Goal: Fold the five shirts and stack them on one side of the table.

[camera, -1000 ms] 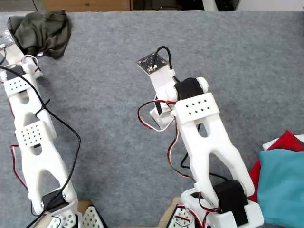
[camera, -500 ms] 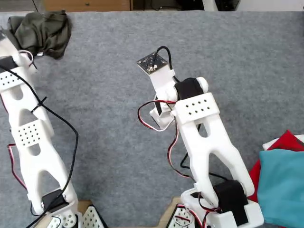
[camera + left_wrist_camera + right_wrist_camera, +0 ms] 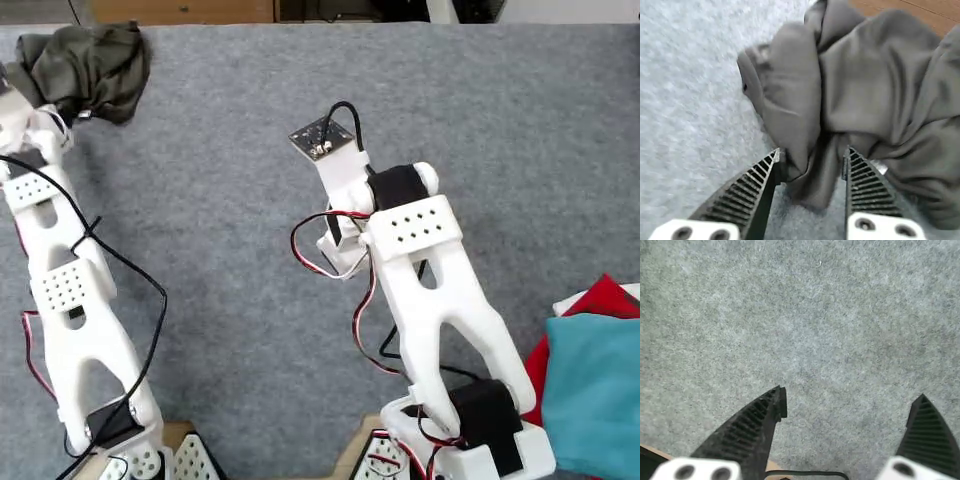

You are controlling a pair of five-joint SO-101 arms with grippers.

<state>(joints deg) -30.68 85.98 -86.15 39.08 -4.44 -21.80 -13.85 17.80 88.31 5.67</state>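
High view has a folded stack at lower right, a teal shirt (image 3: 595,390) over a red shirt (image 3: 600,297). I judge the crumpled olive shirt (image 3: 90,65) at upper left still needs folding. My left claw (image 3: 812,155) is spread astride one of its folds, and my right claw (image 3: 852,400) gapes wide over the grey mat (image 3: 220,200).

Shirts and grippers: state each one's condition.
olive shirt: crumpled, unfolded.
teal shirt: folded, atop the pile.
red shirt: under the teal shirt.
left gripper: jaws open, straddling an olive shirt fold.
right gripper: jaws open wide over the table.
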